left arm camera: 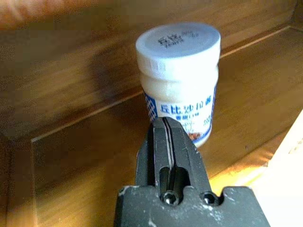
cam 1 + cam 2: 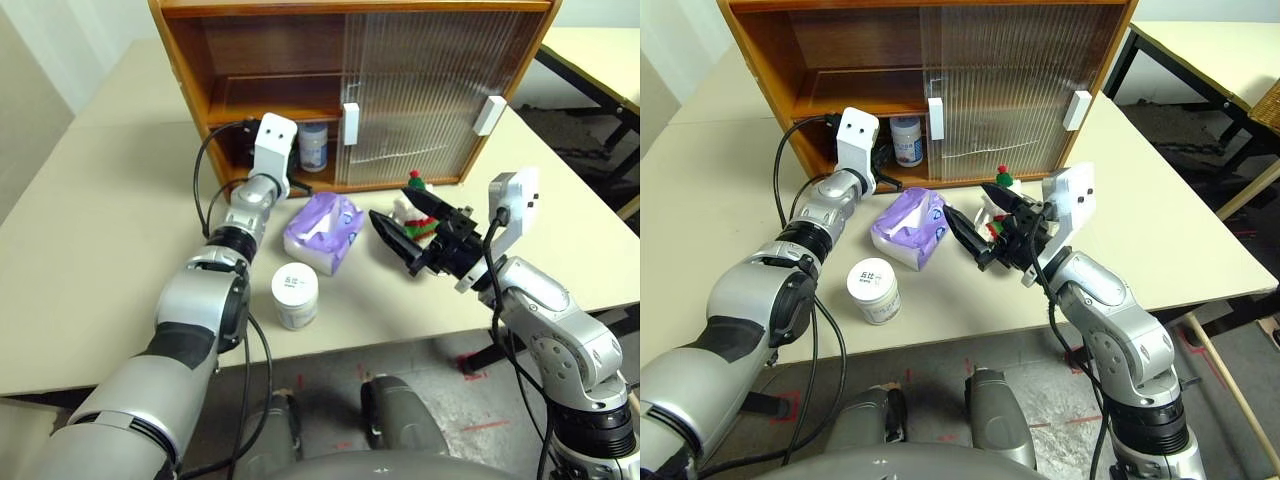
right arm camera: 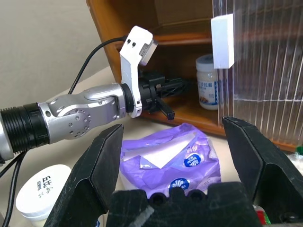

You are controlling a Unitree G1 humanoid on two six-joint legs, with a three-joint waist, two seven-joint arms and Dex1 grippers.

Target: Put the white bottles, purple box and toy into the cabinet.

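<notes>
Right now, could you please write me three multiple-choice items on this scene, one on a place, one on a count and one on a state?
1. Where does the purple box lie?
A. On the table
B. On the cabinet's upper shelf
C. On the floor

2. How many white bottles stand inside the cabinet?
A. None
B. One
C. Two

3. How is the left end effector?
A. Wide open
B. Shut on a bottle
C. Shut, empty

Answers:
1 A, it rests on the table before the cabinet.
2 B, one bottle is on the lower shelf; the other is on the table.
3 C, its fingers meet short of the bottle.
</notes>
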